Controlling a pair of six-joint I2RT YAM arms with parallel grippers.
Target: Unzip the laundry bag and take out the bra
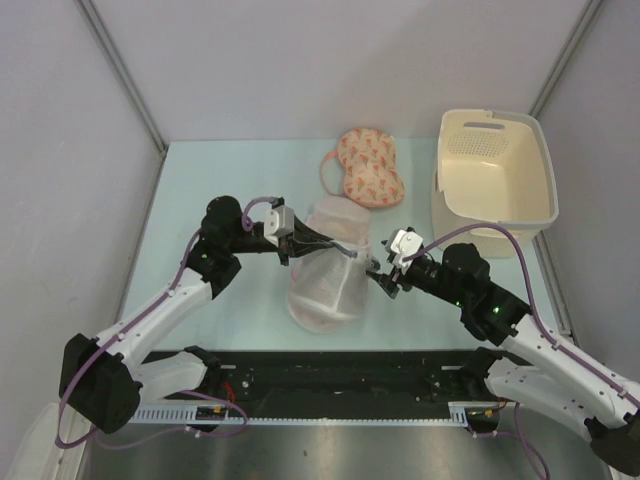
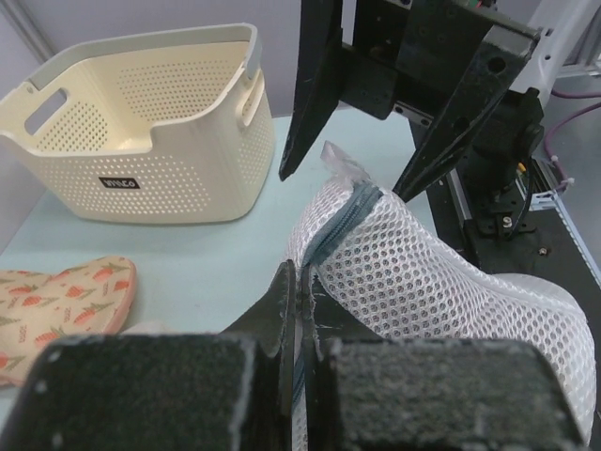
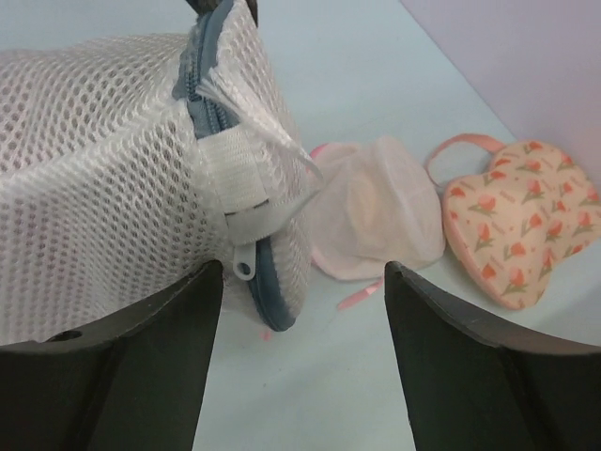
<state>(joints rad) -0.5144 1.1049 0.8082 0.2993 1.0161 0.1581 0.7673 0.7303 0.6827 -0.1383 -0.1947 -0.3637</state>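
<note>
The laundry bag (image 1: 325, 288), a white mesh pouch with a grey zip rim, lies mid-table. My left gripper (image 1: 318, 242) is shut on its zip rim from the left and holds that edge up; the left wrist view shows the fingertips (image 2: 302, 282) pinched on the grey rim with the bag (image 2: 441, 282) beyond. My right gripper (image 1: 376, 272) is open at the bag's right edge. In the right wrist view the gripper (image 3: 300, 282) is open, with the bag (image 3: 103, 169) and its white zip pull (image 3: 246, 268) hanging just inside the left finger, untouched. The dark red bra does not show.
A peach patterned bra (image 1: 368, 165) lies behind the bag, also in the right wrist view (image 3: 512, 216). A round mesh pouch with pink trim (image 3: 376, 211) lies between them. A cream perforated basket (image 1: 545, 170) stands at the back right, also in the left wrist view (image 2: 169, 132).
</note>
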